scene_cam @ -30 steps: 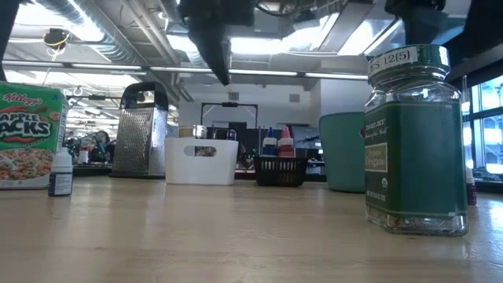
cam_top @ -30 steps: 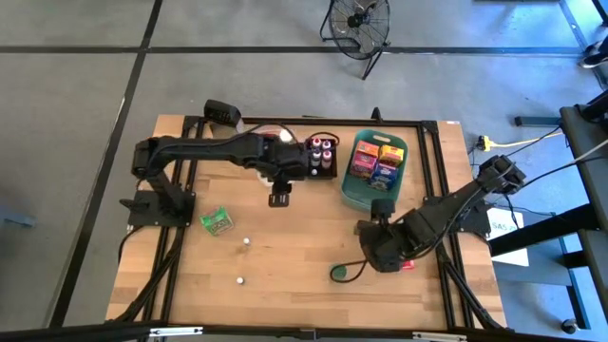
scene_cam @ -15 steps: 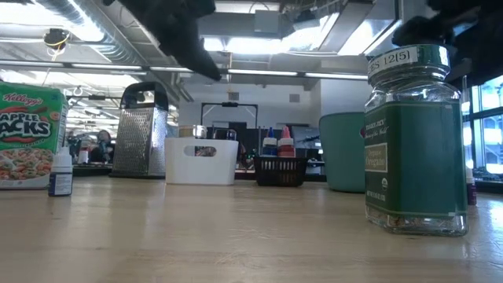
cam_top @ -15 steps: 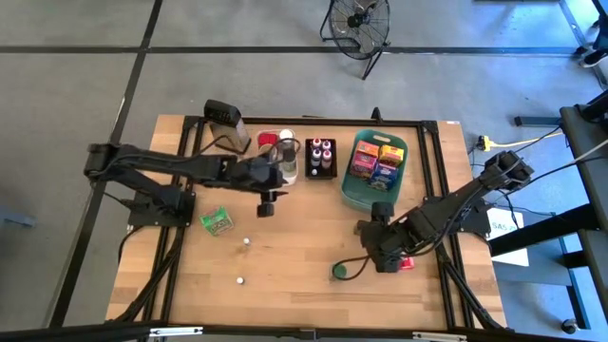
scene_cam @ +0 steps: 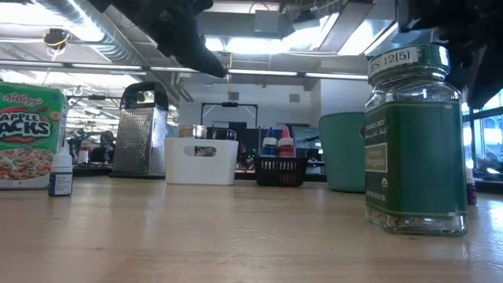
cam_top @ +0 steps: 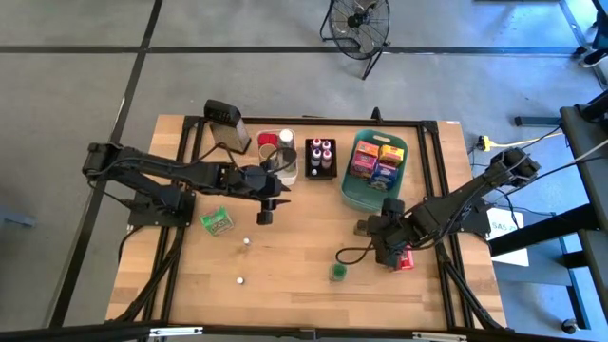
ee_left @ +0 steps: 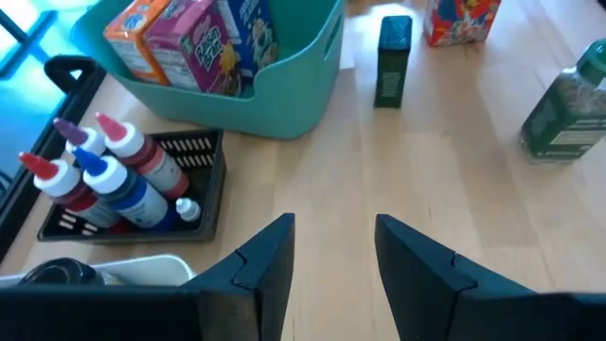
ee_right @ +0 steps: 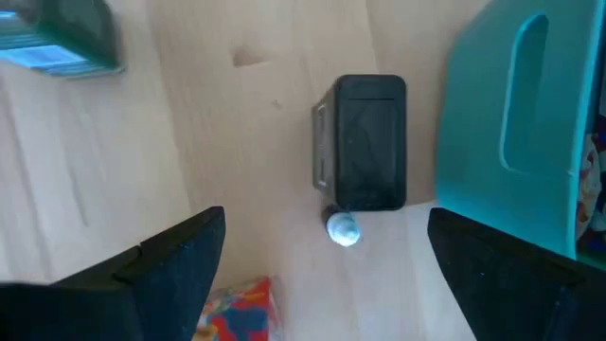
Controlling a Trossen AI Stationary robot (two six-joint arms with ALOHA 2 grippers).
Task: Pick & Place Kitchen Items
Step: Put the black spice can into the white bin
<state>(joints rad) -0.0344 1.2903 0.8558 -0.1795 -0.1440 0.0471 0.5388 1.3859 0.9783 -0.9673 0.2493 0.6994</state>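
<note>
Left gripper [cam_top: 263,217] hangs above bare wood just in front of the white bin [cam_top: 284,163], fingers [ee_left: 270,256] a narrow gap apart with nothing between them. Across the table, the right gripper [cam_top: 387,249] is coming down near the teal basket [cam_top: 359,197], jaws spread wide and empty. Under its camera: a dark box [ee_right: 360,154] and a tiny white-capped bottle [ee_right: 343,229] touching it, both a little apart from the basket wall, with a red packet [cam_top: 407,262] near the gripper. The green jar [cam_top: 337,273] stands upright on open table, apart from that gripper. Boxes [cam_top: 377,160] are packed in the basket, squeeze bottles [cam_top: 321,154] in the black tray [ee_left: 194,224]. A green packet [cam_top: 218,221] lies near the left arm's base.
</note>
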